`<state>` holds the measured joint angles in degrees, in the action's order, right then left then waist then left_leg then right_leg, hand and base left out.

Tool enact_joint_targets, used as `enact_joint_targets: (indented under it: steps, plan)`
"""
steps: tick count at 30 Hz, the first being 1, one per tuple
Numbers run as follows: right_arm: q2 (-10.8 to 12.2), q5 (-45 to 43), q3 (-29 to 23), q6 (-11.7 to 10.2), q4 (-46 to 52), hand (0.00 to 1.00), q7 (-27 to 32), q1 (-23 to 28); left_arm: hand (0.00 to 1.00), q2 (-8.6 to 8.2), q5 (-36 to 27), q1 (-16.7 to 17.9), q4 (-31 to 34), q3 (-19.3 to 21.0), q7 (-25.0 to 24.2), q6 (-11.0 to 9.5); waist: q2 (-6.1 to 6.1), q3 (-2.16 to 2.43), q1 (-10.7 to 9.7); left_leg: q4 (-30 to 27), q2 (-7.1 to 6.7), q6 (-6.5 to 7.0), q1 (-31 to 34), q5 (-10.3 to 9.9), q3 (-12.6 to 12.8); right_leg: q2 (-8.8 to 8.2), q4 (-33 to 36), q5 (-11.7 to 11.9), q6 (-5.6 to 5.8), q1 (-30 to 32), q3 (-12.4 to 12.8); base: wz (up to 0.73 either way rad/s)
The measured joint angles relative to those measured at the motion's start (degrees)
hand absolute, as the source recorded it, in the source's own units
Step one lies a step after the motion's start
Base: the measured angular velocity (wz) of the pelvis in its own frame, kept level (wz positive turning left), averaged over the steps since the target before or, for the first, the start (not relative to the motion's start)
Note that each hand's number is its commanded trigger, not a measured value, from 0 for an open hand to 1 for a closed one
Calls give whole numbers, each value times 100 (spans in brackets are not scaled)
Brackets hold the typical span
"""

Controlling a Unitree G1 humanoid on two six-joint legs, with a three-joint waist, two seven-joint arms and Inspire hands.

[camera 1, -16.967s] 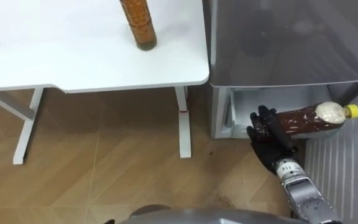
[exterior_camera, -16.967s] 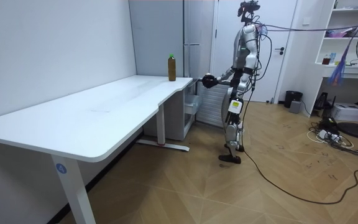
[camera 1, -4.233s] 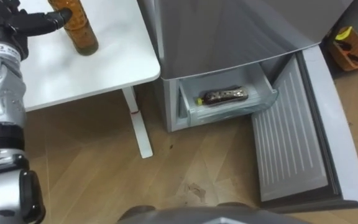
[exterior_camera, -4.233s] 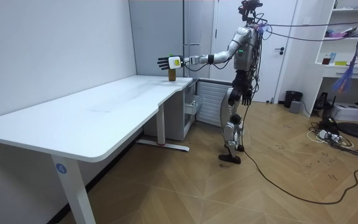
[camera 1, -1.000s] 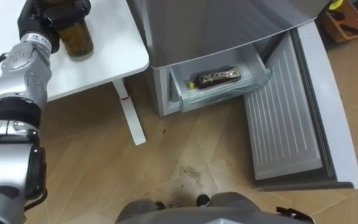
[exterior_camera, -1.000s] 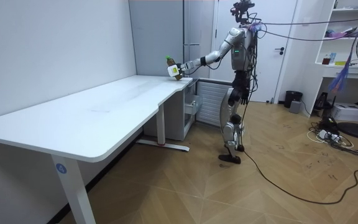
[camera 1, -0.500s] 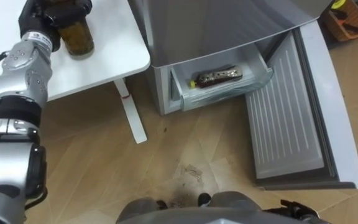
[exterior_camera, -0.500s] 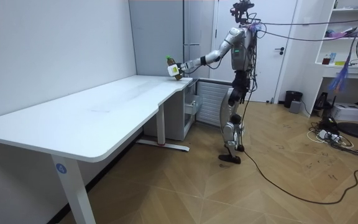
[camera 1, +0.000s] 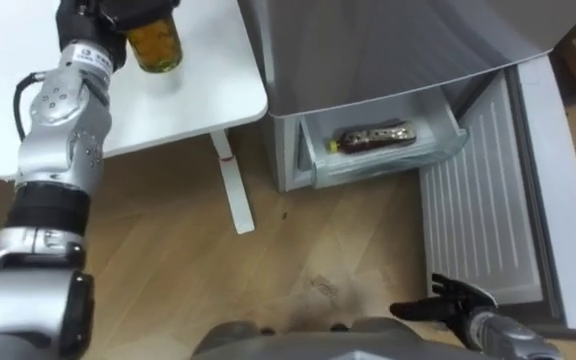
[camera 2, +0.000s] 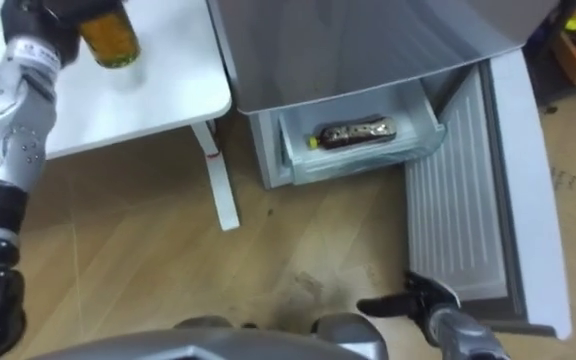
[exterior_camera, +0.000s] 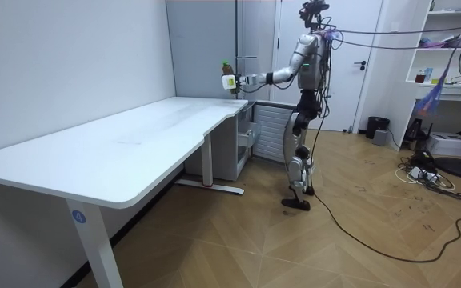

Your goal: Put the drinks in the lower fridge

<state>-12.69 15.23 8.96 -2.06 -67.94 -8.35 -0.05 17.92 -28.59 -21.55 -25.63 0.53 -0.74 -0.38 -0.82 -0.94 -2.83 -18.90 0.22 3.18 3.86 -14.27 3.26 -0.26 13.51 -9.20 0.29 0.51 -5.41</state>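
Big white table (camera 1: pixel 198 90) on the left, and butted up against its right edge is the grey fridge (camera 1: pixel 388 50). The fridge's lower door (camera 1: pixel 478 210) is swung open and the pale plastic drawer (camera 1: pixel 313 165) is pulled out. One brown drink bottle (camera 1: pixel 373 136) is already lying on its side in that drawer.

The second one, a clear plastic bottle of amber drink (camera 1: pixel 156 42), is up in the air over the table's corner nearest the fridge. The left hand (camera 1: pixel 108 15) has its fingers wrapped round the middle of it. The right hand (camera 1: pixel 453 300) hangs low by the open door, fingers spread, holding nothing.

My guess on handling: it looks full, so it has some heft, and the thin walls will give if squeezed hard. Smooth plastic can slip, so I'd take a full wrap round the middle, never the cap. It'll need tipping sideways to lie beside the first one.
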Motion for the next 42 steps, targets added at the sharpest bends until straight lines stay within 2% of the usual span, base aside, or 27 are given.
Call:
enact_joint_targets:
  steps: [2, 4, 8, 14, 17, 20, 23, 28, 30, 32, 36, 38, 40, 42]
  plan:
    - [40, 3, 100, -41, 98, 0, -37, 11, 100, -154, 1, 360, 325, -11, 20, 1, 14, 8, 34, 17, -8, -3, -45, 6, -48, -25, 4, -1, 1, -46, -114, 11]
    - [72, 0, 106, -42, 114, 0, -102, 7, 100, -236, 5, 623, 648, -23, 18, 1, 30, 18, 61, 10, -21, -5, -42, 14, -121, -47, 10, -2, 2, -73, -133, 14]
    - [98, -9, 106, -41, 60, 0, -273, 1, 100, -425, 1, 877, 1126, -28, 37, -9, 100, 58, 180, 23, -55, -5, -64, 66, -209, -61, -5, -5, 6, -141, -238, 16]
    - [216, -210, 105, -32, 69, 0, -398, 7, 100, -611, 3, 1428, 1627, -36, -15, -12, 176, 74, 331, 95, -106, 4, -135, 94, -209, -87, -99, -40, -7, -282, -274, 2]
    - [218, -272, 105, -27, 178, 0, -497, 8, 100, -633, -10, 1852, 1739, -102, -91, -10, 185, 73, 324, 74, -122, 5, -192, 97, -214, -118, -95, -90, -30, -351, -348, 5]
    - [222, -307, 102, -28, 407, 0, -554, 7, 100, -707, -9, 2102, 1741, -140, -208, -8, 214, 72, 326, 32, -129, 4, -149, 97, -252, -128, -94, -109, -32, -362, -435, 14]
    - [227, -319, 99, -30, 776, 0, -561, 8, 100, -751, -18, 2205, 1755, -183, -235, -9, 224, 70, 324, -52, -147, 3, -47, 97, -375, -141, -98, -120, -33, -330, -567, 22]
    - [314, -315, 102, -110, 1054, 0, -691, -28, 100, -781, -149, 2307, 1930, -349, -262, -22, 231, 70, 363, -44, -192, 3, -46, 100, -486, -161, -83, -151, -19, -350, -588, 13]
    - [327, -333, 110, -106, 1078, 0, -767, -38, 100, -815, -307, 2396, 1990, -453, -329, -80, 228, 71, 462, -39, -193, 5, -59, 101, -473, -165, -85, -151, -18, -350, -590, 0]
    - [322, -355, 204, -64, 1250, 0, -802, -17, 100, -831, -384, 2628, 2107, -631, -464, -87, 233, 69, 498, -25, -193, 4, -53, 100, -483, -164, -89, -151, -18, -340, -591, 0]
    - [318, -396, 470, 23, 1946, 0, -1024, 8, 100, -827, -458, 2836, 2037, -844, -677, -79, 226, 63, 504, 3, -185, 2, -57, 99, -486, -160, -77, -151, -18, -336, -597, 0]
    - [318, -396, 536, 21, 2160, 0, -1135, 1, 100, -828, -458, 2859, 1970, -944, -784, -64, 224, 42, 503, 3, -187, 2, -52, 99, -490, -162, -76, -151, -18, -340, -617, 2]
    - [334, -394, 576, 28, 2313, 0, -1229, -3, 100, -830, -459, 2874, 1937, -983, -882, -30, 231, -8, 519, 1, -190, 2, -35, 97, -497, -164, -60, -151, -17, -336, -633, 2]
    - [334, -395, 597, 44, 2355, 0, -1252, 1, 100, -830, -459, 2885, 1929, -983, -886, -18, 240, -15, 520, -11, -191, 3, -4, 95, -500, -164, -59, -151, -17, -331, -637, 0]
